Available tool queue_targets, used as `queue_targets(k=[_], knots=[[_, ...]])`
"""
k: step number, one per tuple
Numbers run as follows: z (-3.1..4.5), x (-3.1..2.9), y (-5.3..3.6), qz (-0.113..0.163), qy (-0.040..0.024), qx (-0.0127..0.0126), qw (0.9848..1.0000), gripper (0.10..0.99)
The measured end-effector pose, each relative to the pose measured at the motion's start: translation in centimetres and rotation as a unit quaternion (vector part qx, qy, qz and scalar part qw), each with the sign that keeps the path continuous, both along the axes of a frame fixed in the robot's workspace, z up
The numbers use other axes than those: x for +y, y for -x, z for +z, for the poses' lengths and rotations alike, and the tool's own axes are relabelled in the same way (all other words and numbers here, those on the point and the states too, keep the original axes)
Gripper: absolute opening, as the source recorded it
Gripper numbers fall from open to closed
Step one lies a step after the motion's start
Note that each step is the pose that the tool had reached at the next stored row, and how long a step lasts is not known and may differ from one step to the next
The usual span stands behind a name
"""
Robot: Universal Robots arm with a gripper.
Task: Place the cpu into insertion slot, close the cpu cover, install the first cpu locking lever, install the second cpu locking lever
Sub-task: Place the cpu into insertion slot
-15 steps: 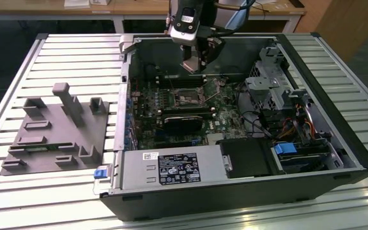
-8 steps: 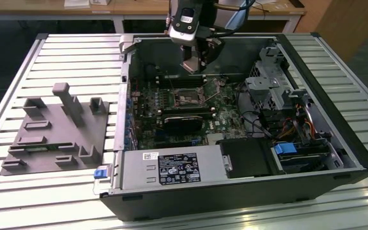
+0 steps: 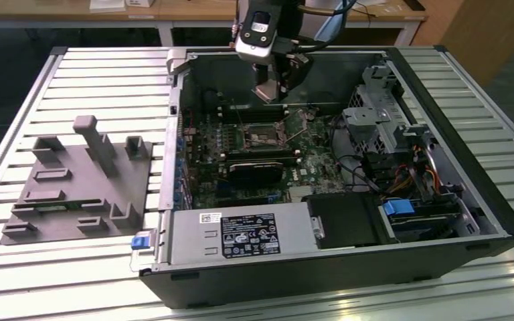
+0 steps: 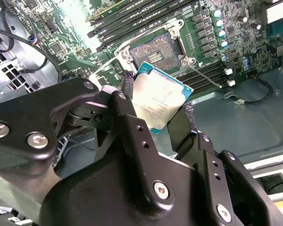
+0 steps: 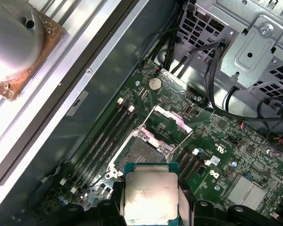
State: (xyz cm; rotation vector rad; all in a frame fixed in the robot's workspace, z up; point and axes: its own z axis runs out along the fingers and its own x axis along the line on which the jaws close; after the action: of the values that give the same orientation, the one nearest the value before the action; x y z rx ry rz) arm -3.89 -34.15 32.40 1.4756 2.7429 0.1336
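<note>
My gripper [image 3: 270, 85] hangs inside the open computer case, above the back part of the green board. It is shut on the cpu [image 4: 159, 100], a flat square chip with a dull silver face, gripped by two opposite edges. In both wrist views the chip [image 5: 150, 194] floats a little above and beside the insertion slot [image 4: 155, 52], whose dark centre with its silvery rim lies uncovered [image 5: 142, 153]. The cpu cover [image 5: 169, 123], a thin silvery frame, stands swung up at the slot's right side in the exterior view. A thin wire lever [image 4: 203, 75] sticks out beside the slot.
Long black memory slots [image 4: 141, 14] flank the socket. A black block [image 3: 257, 170], a power supply [image 3: 239, 235] and a metal drive cage [image 3: 373, 120] with cables crowd the case. A grey fixture [image 3: 78, 180] lies on the slatted table at the exterior view's left.
</note>
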Motion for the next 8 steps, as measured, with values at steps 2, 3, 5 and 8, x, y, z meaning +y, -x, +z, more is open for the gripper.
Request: queue_targets(k=[2,3,5,8], knots=[[-0.02,0.0,0.0,-0.002,0.0,0.0,1.0,0.537],[-0.03,0.0,0.0,-0.003,0.0,0.0,1.0,0.537],[-0.06,0.0,0.0,-0.005,0.0,0.0,1.0,0.537],[-0.1,0.0,0.0,-0.009,0.0,0.0,1.0,0.537]])
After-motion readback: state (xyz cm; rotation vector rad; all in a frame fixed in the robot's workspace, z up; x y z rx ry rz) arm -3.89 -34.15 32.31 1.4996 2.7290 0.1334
